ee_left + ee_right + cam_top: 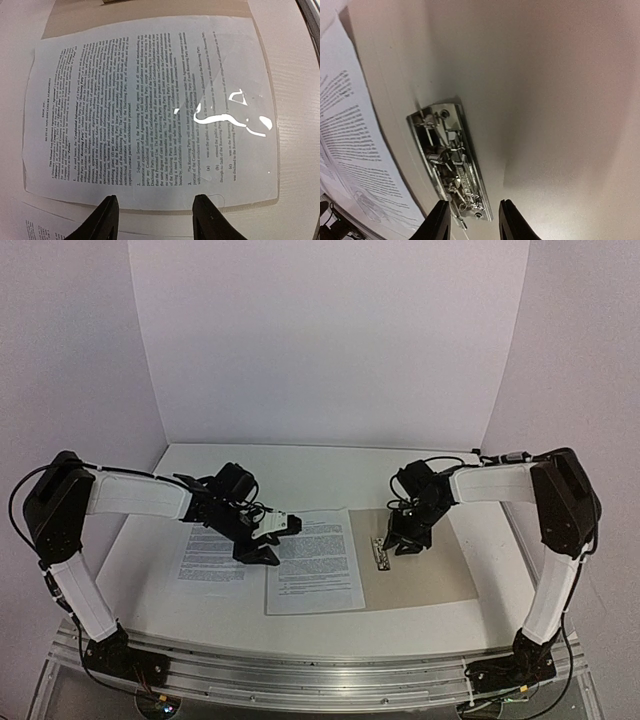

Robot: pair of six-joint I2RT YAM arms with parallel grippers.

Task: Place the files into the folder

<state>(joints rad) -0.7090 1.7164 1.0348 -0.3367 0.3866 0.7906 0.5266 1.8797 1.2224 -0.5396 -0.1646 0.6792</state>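
The left gripper [156, 220], jaws apart, is above the sheet [150, 100] at its left edge; the right gripper [475, 222], likewise apart, hovers at the metal clip [450, 160].

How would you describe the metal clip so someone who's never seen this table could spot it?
On the white table, find the tan folder lying open on the right side. On it, just right of the nearest printed sheet, sits the small metal clip. It is the only shiny silver thing among flat paper and card.
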